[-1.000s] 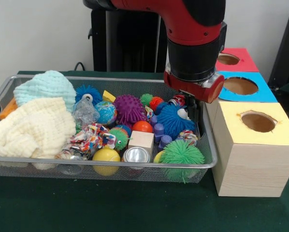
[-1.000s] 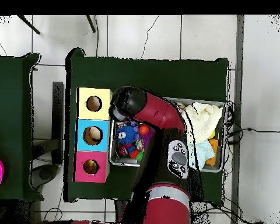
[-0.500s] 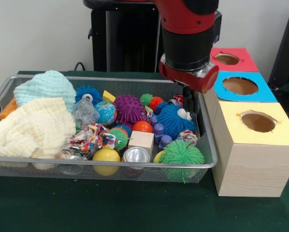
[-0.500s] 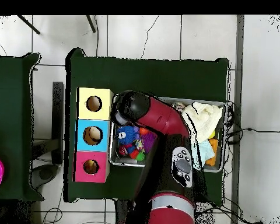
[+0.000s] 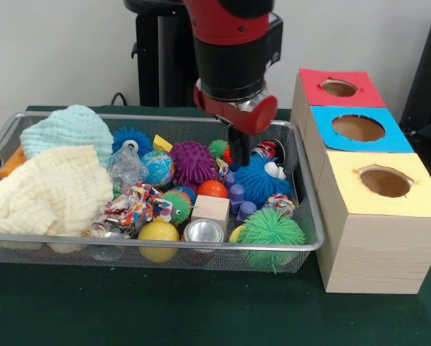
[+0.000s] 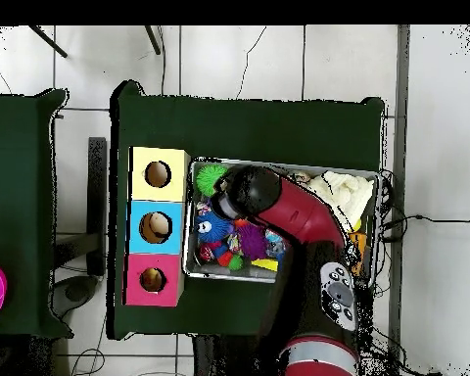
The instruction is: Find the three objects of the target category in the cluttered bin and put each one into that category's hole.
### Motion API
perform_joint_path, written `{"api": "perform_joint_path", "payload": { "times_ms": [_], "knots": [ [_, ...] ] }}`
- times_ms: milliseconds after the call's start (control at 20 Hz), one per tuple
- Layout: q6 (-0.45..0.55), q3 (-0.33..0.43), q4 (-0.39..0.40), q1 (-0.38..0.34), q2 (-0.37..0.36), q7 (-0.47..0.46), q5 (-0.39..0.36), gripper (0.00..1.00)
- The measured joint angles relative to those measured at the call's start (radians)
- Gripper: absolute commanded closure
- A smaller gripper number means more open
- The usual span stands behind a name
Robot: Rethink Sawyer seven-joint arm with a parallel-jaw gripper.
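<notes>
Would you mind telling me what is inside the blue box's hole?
In the overhead view, a pale rounded thing shows inside the blue box; what it is cannot be told. From the front, only the brown inner wall shows; the bottom is hidden.

The front camera sits low and close, just beyond the wire bin (image 5: pixel 302 238), facing across it toward the red arm (image 5: pixel 233 43). The overhead camera hangs high, looking straight down on the whole green table (image 6: pixel 278 122) and surrounding floor (image 6: pixel 435 117). Both share the bin (image 6: pixel 187 264) and three-hole box (image 5: pixel 374 238).
</notes>
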Motion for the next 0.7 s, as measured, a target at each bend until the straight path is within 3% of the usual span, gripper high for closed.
{"api": "perform_joint_path", "payload": {
  "times_ms": [700],
  "knots": [
    [-0.231, 0.003, 0.13, -0.124, -0.011, 0.0, -0.095, 1.0]
  ]
}}
